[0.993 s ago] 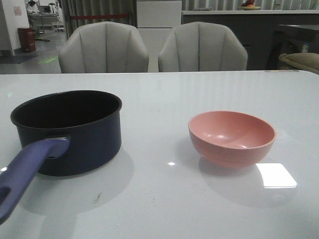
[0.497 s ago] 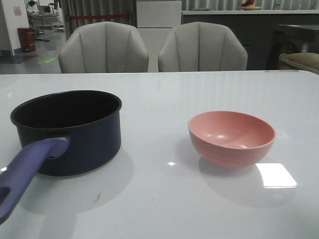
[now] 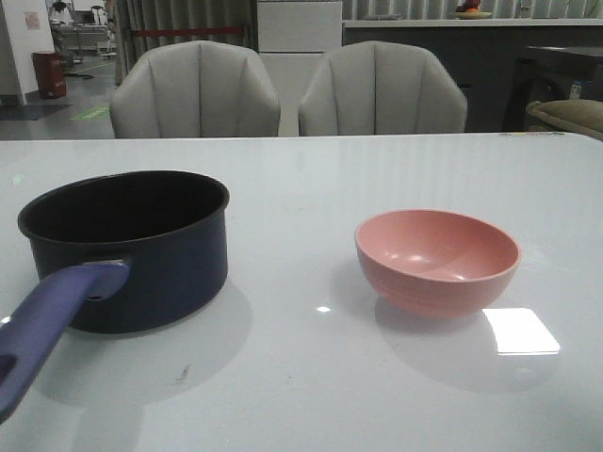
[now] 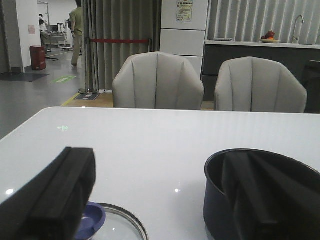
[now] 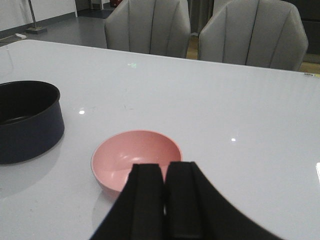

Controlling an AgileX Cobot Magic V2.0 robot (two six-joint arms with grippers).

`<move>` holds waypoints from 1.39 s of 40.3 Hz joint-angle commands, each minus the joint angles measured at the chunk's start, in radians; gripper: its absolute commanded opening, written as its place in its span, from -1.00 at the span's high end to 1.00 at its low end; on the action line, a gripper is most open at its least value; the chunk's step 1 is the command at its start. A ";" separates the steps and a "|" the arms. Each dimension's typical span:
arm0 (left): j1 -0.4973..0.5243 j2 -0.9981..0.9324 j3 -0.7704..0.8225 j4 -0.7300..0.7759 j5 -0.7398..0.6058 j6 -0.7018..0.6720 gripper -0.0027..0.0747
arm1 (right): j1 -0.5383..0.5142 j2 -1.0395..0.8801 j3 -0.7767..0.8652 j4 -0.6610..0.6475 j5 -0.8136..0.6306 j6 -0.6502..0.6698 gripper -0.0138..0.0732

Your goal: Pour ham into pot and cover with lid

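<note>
The dark navy pot (image 3: 141, 250) stands on the left of the white table (image 3: 311, 179), its blue-purple handle (image 3: 47, 320) pointing toward the near edge. A pink bowl (image 3: 438, 259) sits to its right. No ham shows in any view. Neither gripper appears in the front view. In the left wrist view my left gripper (image 4: 157, 165) is open, well above the table. The glass lid (image 4: 120, 227) with its blue knob (image 4: 92, 220) lies by one finger, and the pot (image 4: 215, 200) is by the other. My right gripper (image 5: 165, 167) is partly shut, higher than the pink bowl (image 5: 130, 155).
Two grey chairs (image 3: 198, 89) stand behind the table's far edge. A bright light reflection (image 3: 520, 331) lies on the tabletop near the bowl. In the right wrist view the pot (image 5: 30, 122) sits apart from the bowl, with bare table between them.
</note>
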 commanded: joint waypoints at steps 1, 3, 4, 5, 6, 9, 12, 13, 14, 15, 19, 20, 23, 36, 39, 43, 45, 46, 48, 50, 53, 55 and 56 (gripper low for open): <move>0.003 0.019 -0.110 -0.002 0.030 -0.003 -0.55 | 0.000 0.006 -0.027 -0.002 -0.090 -0.013 0.34; 0.003 0.050 -0.166 -0.005 0.100 -0.003 -0.55 | 0.000 0.006 -0.027 -0.002 -0.090 -0.013 0.34; 0.003 0.064 -0.201 -0.002 0.133 -0.003 -0.55 | 0.000 0.006 -0.027 -0.002 -0.090 -0.013 0.34; 0.003 0.084 -0.227 0.005 0.179 -0.003 -0.55 | 0.000 0.006 -0.027 -0.002 -0.090 -0.013 0.34; 0.003 0.099 -0.261 0.020 0.221 -0.003 -0.55 | 0.000 0.006 -0.027 -0.002 -0.090 -0.013 0.34; 0.003 0.162 -0.334 0.044 0.312 -0.003 -0.55 | 0.000 0.006 -0.027 -0.002 -0.090 -0.013 0.34; 0.003 0.223 -0.395 0.044 0.406 -0.003 -0.55 | 0.000 0.006 -0.027 -0.002 -0.090 -0.013 0.34; 0.003 0.237 -0.404 0.042 0.428 -0.003 -0.55 | 0.000 0.006 -0.027 -0.002 -0.090 -0.013 0.34; 0.003 0.251 -0.411 0.041 0.446 -0.003 -0.55 | 0.000 0.006 -0.027 -0.002 -0.090 -0.013 0.34; 0.003 0.271 -0.412 0.041 0.464 -0.003 -0.55 | 0.000 0.006 -0.027 -0.002 -0.090 -0.013 0.34; 0.003 0.319 -0.406 0.086 0.433 -0.003 -0.55 | 0.000 0.006 -0.027 -0.002 -0.090 -0.013 0.34; 0.003 0.334 -0.401 0.111 0.419 -0.003 -0.55 | 0.000 0.006 -0.027 -0.002 -0.090 -0.013 0.34; 0.003 0.367 -0.389 0.144 0.394 -0.003 -0.55 | 0.000 0.006 -0.027 -0.002 -0.090 -0.013 0.34; 0.003 0.402 -0.380 0.114 0.361 -0.003 -0.55 | 0.000 0.006 -0.027 -0.002 -0.090 -0.013 0.34; 0.004 0.414 -0.380 0.116 0.363 -0.007 -0.55 | 0.000 0.006 -0.027 -0.002 -0.090 -0.013 0.34; 0.004 0.461 -0.386 0.155 0.387 -0.079 -0.55 | 0.000 0.006 -0.027 -0.002 -0.090 -0.013 0.34; 0.004 0.505 -0.395 0.210 0.415 -0.145 -0.55 | 0.000 0.006 -0.027 -0.002 -0.090 -0.013 0.34; 0.004 0.523 -0.402 0.240 0.431 -0.186 -0.56 | 0.000 0.006 -0.027 -0.002 -0.090 -0.013 0.34; 0.004 0.564 -0.421 0.292 0.451 -0.248 -0.56 | 0.000 0.006 -0.027 -0.002 -0.090 -0.013 0.34; 0.004 0.614 -0.445 0.347 0.472 -0.316 -0.56 | 0.000 0.006 -0.027 -0.002 -0.090 -0.013 0.34; 0.004 0.682 -0.488 0.411 0.512 -0.372 -0.56 | 0.000 0.006 -0.027 -0.002 -0.090 -0.013 0.34; 0.004 0.737 -0.522 0.427 0.552 -0.380 -0.56 | 0.000 0.006 -0.027 -0.002 -0.090 -0.013 0.34; 0.004 0.763 -0.544 0.429 0.580 -0.380 -0.56 | 0.000 0.006 -0.027 -0.002 -0.090 -0.013 0.34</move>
